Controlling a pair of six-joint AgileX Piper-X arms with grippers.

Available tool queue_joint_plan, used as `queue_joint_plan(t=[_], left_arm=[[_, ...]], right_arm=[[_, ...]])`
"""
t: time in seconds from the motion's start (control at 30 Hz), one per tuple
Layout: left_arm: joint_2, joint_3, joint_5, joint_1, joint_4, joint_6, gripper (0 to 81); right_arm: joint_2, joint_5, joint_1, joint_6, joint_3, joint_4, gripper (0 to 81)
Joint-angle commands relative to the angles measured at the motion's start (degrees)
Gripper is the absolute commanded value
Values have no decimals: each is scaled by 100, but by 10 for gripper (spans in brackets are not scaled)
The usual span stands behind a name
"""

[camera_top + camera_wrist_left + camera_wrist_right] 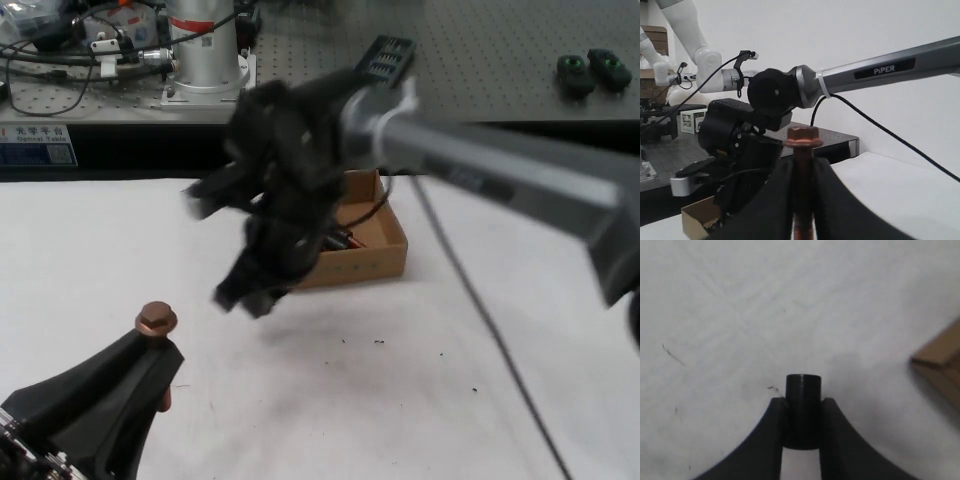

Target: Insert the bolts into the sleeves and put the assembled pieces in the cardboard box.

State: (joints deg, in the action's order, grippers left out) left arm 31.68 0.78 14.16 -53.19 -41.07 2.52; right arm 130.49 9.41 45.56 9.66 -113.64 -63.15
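Nearest you, your left gripper [157, 350] is pinching a copper bolt [157, 322] upright, head on top. Beyond it, your right gripper [802, 409] is clamping a black sleeve [802, 390] above the white bench [420, 400], hanging just in front of the cardboard box [375, 255], which is sitting farthest back.

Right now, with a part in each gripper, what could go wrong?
The bolt stands head up in the left gripper and the sleeve sits in the right gripper, apart from it; mating off-axis could push either from its grip. The cable hanging by the cardboard box might snag its rim.
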Motion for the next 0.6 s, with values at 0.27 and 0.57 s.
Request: queue_joint_plan(t=[0.27, 0.57], left_arm=[[-44, -78, -604, -24, -145, 48, 6], [-44, -78, -894, -24, -145, 92, 6]], right_arm=[[-347, 312, -283, 469, 769, -1306, 66], [-347, 312, -338, 543, 1620, -882, 66]])
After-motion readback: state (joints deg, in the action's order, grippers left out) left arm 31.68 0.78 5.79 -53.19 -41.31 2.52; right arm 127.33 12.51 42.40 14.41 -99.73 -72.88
